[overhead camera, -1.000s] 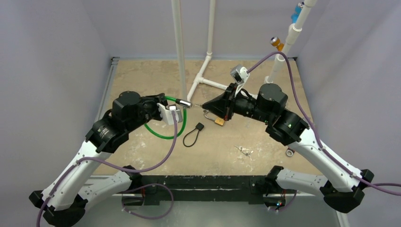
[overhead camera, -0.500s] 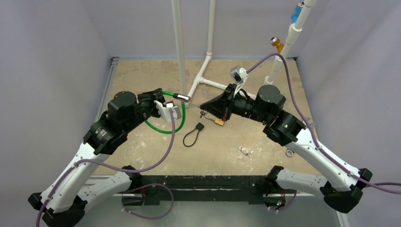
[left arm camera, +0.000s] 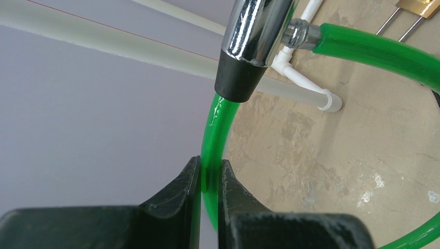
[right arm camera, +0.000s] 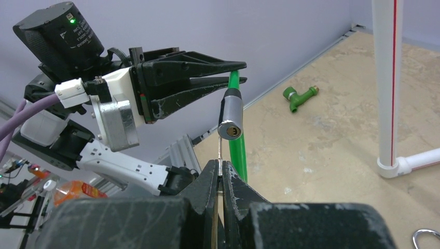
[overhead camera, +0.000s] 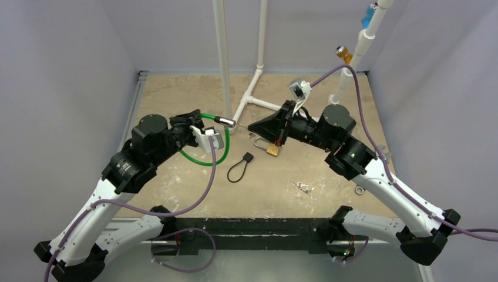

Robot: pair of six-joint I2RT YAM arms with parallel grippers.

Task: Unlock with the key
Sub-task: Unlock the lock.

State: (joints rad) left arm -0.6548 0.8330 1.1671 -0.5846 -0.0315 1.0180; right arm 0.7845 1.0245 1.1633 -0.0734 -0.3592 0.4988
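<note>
A green cable lock point(overhead camera: 218, 156) hangs above the table. My left gripper point(left arm camera: 210, 163) is shut on its green cable point(left arm camera: 215, 127), just below the chrome lock cylinder point(left arm camera: 255, 36). In the right wrist view the cylinder point(right arm camera: 230, 111) faces me with its brass keyhole showing. My right gripper point(right arm camera: 220, 166) is shut on the key point(right arm camera: 221, 153), a thin silver blade standing up between the pads. Its tip ends just under the cylinder's face, outside the keyhole. From above, the right gripper point(overhead camera: 251, 127) sits a short gap to the right of the cylinder point(overhead camera: 226, 121).
A brass padlock point(overhead camera: 272, 150) and a black loop strap point(overhead camera: 238, 169) lie on the table under the grippers. Loose keys point(overhead camera: 303, 188) lie nearer the front. White PVC pipes point(overhead camera: 222, 59) rise behind the lock. A green pipe fitting point(right arm camera: 299, 96) lies by the wall.
The left arm has carried the lock cylinder slightly up and toward the far side. The right gripper with the key has followed the same way. Both grips are unchanged.
</note>
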